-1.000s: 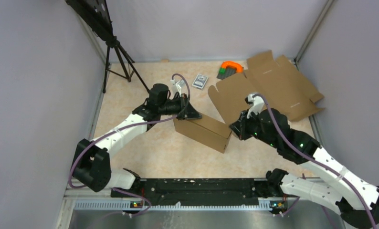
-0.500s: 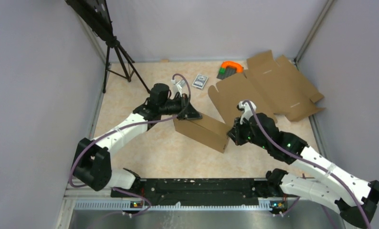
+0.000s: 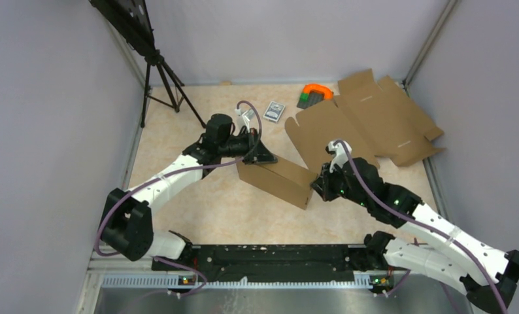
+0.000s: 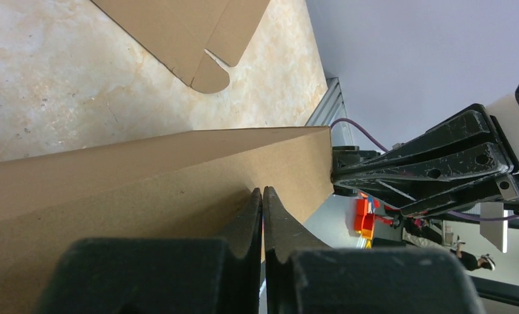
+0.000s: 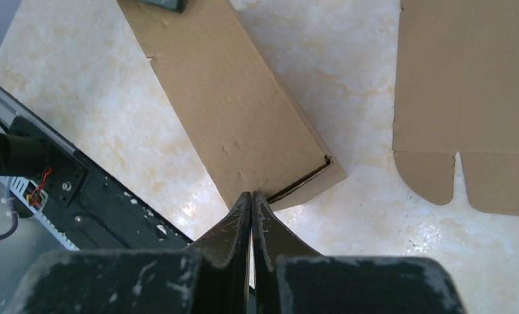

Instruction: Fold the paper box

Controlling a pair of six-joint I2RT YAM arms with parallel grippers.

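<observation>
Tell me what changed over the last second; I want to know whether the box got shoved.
The right tool, shut, moved down with its arm, ending at the right end of the paper box. Nothing was grasped or released. The left tool, also shut, stayed at the box's left end. The box and the flat cardboard sheet show no visible shift.
</observation>
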